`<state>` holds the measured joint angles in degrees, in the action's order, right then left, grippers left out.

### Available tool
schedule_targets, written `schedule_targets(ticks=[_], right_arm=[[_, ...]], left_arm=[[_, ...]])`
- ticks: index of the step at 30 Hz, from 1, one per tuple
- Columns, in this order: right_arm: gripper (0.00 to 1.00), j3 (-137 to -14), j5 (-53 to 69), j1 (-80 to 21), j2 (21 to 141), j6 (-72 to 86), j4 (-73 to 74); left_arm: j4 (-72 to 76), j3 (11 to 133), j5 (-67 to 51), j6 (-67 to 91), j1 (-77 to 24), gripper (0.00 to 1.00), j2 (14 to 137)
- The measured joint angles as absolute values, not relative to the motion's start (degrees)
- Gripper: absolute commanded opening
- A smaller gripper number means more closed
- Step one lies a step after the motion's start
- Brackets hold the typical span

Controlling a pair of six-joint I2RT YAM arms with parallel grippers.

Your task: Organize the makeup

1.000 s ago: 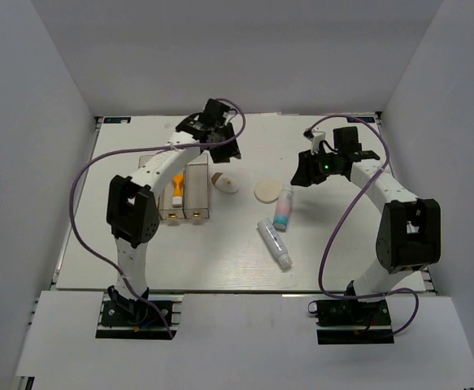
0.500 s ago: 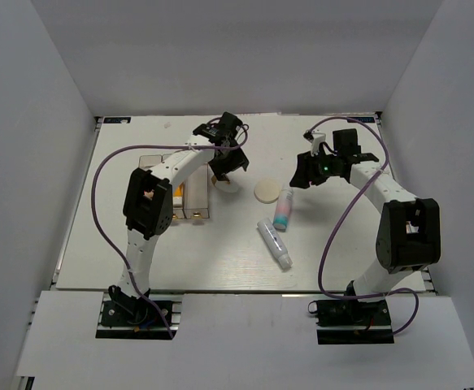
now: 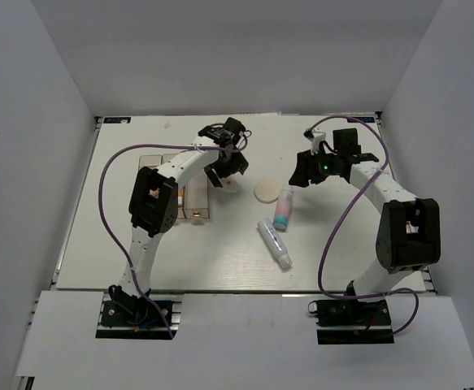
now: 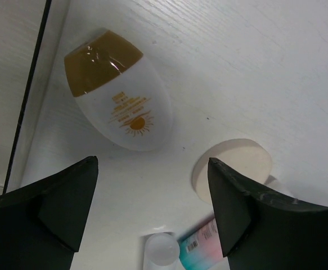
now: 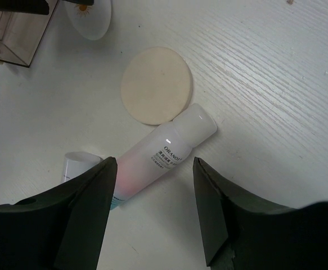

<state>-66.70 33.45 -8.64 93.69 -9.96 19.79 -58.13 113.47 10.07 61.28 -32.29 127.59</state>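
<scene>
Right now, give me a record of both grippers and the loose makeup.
left gripper: open, empty, over the bottle
right gripper: open, empty, over the pink tube
bottle: lying flat, brown cap, near the boxes
puff: flat, by the pink tube's cap
white tube: lying loose by the pink tube's tail

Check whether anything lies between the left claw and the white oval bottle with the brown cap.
Nothing visible does. The open left claw points straight at the white oval bottle, with only bare table between them; the round puff lies off to one side.
</scene>
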Motion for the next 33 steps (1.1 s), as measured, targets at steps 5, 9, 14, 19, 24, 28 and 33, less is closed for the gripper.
schedule_targets(ticks=[5, 9, 14, 19, 24, 28, 33], right_arm=[[0.63, -66.7, 33.67, -8.62, 93.71, -9.85, 19.44], [0.63, -66.7, 33.67, -8.6, 93.84, -9.87, 19.38], [0.63, -66.7, 33.74, -8.6, 94.02, -9.87, 19.18], [0.63, -66.7, 33.87, -8.6, 94.19, -9.87, 19.09], [0.63, -66.7, 33.89, -8.6, 94.24, -9.87, 19.05], [0.63, -66.7, 33.98, -8.6, 94.35, -9.87, 18.83], [0.63, -66.7, 34.35, -8.6, 95.33, -9.85, 18.2]], left_arm=[[-58.85, 114.85, 11.66, 61.98, -32.34, 0.9, 130.89], [-59.53, 115.04, 12.78, 62.11, -32.36, 0.91, 132.16], [-59.75, 115.74, 14.5, 62.19, -32.36, 0.93, 133.16], [-59.59, 116.38, 15.66, 62.17, -32.42, 0.94, 133.88], [-59.55, 116.77, 16.14, 62.08, -32.62, 0.94, 135.06], [-59.64, 117.16, 16.69, 61.84, -32.77, 0.94, 136.16], [-59.83, 117.54, 17.45, 61.49, -32.86, 0.84, 136.42]])
